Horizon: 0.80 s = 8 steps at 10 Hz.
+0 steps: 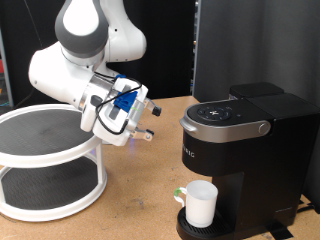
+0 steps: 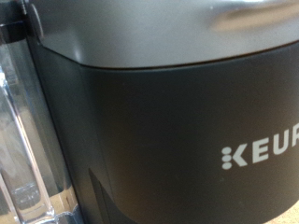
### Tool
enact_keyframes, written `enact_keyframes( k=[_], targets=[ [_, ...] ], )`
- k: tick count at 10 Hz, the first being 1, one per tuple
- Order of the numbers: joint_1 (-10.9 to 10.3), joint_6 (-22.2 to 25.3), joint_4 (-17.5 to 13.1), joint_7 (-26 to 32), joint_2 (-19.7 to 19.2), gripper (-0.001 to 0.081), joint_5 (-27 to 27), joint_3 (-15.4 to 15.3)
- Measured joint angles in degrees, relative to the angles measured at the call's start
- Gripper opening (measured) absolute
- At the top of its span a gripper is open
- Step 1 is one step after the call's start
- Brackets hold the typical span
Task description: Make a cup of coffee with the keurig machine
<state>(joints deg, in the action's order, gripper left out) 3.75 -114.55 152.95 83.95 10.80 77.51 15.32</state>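
Wooden table [image 1: 150, 190], cup [image 1: 201, 203] under keurig machine [image 1: 240, 140], fingers [image 1: 143, 135] apart

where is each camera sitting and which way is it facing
exterior view: off the arm, facing the wooden table; shows the white arm, its pincer in the air beside the keurig machine, the cup on its drip tray, and a two-tier white rack.
wrist view: on the hand, close against the machine's black side; no pincer shows.
shared: the keurig machine.

A white two-tier round shelf [image 1: 45, 160] with dark mesh surfaces stands on the wooden table [image 1: 140, 190], toward the exterior view's left and below the tool. A black panel [image 1: 250, 45] rises behind, toward that view's right.
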Motion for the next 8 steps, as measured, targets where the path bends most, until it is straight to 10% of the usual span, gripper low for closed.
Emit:
enact_keyframes(
  k=[8],
  targets=[
    [0.0, 11.3, -1.1, -2.4, 7.5, 0.08, 4.3, 0.3]
  ],
)
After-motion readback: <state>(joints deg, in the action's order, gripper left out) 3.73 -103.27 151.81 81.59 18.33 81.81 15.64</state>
